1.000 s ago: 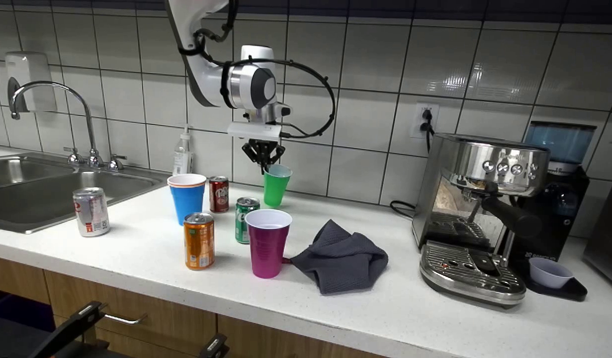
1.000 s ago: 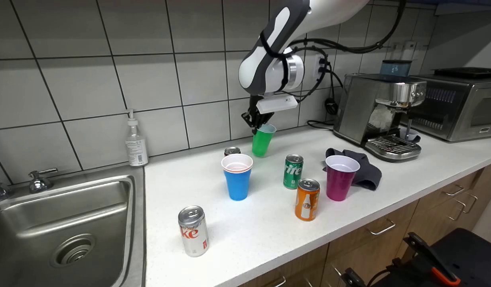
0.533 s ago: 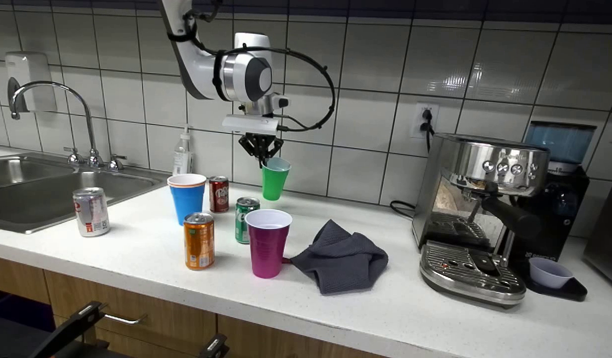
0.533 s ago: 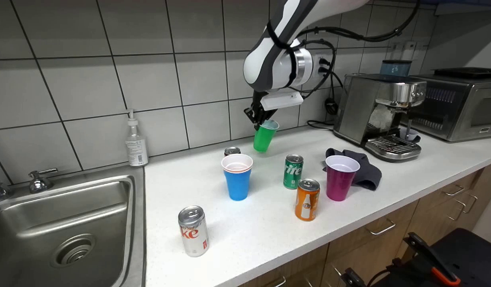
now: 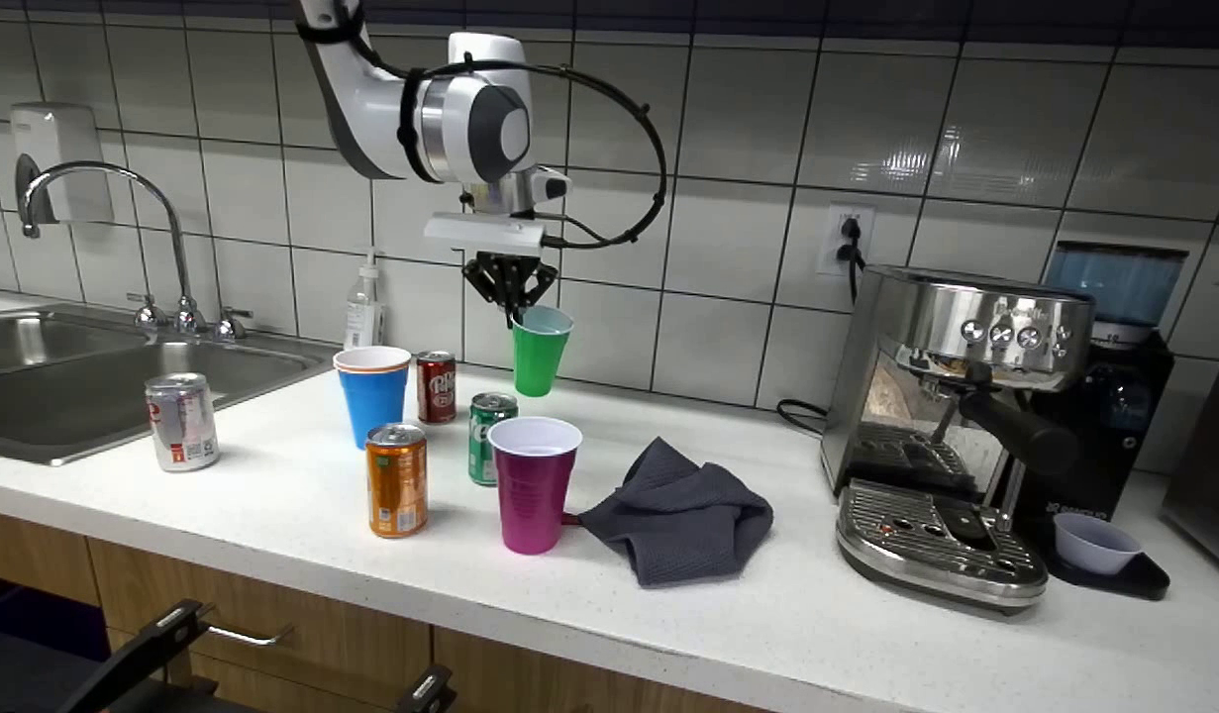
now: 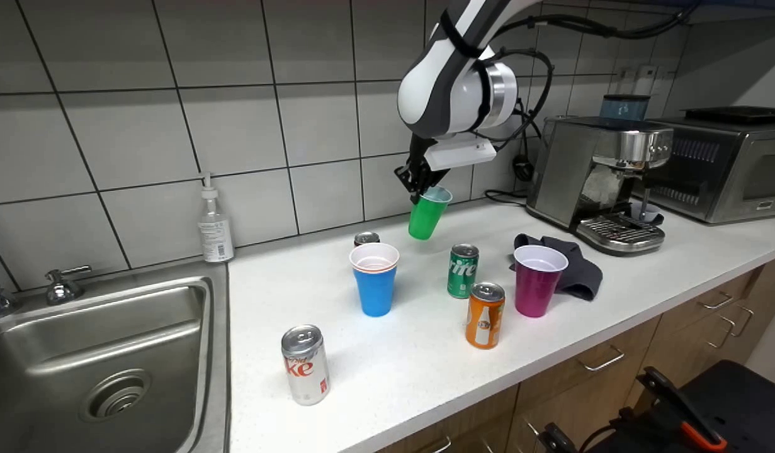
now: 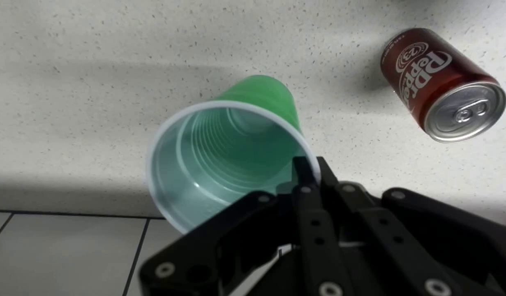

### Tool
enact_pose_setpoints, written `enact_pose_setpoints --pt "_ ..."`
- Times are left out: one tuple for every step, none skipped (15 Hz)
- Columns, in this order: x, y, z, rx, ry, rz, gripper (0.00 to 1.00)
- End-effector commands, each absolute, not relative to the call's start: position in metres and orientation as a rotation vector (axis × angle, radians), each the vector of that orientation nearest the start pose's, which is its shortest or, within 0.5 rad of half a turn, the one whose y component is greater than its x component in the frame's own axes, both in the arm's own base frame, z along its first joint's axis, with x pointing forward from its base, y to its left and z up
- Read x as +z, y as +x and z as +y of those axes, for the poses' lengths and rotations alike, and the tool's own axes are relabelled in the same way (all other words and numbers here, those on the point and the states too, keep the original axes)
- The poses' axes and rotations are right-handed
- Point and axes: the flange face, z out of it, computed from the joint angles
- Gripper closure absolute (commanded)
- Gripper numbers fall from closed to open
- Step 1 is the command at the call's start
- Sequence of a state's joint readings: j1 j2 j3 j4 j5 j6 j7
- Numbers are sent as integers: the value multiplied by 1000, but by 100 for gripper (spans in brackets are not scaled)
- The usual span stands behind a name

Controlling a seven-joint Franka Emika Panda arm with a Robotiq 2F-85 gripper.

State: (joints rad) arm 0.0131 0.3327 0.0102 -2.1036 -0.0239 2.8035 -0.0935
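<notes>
White speckled worktop [image 5: 282, 456] below; your gripper [image 7: 313, 169] pinches a tilted green plastic cup [image 5: 540, 355] by its rim. Prob. hold-aloft step; next needs min. sway.

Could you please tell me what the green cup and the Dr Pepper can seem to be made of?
Green cup: probably plastic, semi-glossy, judging by the ribbed inner wall and highlights. Dr Pepper can: likely metal, perhaps aluminium, with a bare silvery lid and shiny printed side.
</notes>
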Motion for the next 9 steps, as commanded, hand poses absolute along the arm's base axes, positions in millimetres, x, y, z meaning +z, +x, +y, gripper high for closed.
enact_pose_setpoints --pt "321 584 12 -619 -3104 -235 99" --pt "326 579 13 -633 -3104 -238 99" --pt "331 574 12 -643 -3103 -243 99" --pt "336 570 13 -657 -3100 -244 99" --pt "341 566 14 -664 -3097 -246 99" --pt "345 562 14 -672 -3095 -247 99" --pt "349 559 15 -676 -3091 -251 99" --pt "352 555 16 -684 -3089 -256 99" --pt "355 552 19 -680 -3086 -266 99"
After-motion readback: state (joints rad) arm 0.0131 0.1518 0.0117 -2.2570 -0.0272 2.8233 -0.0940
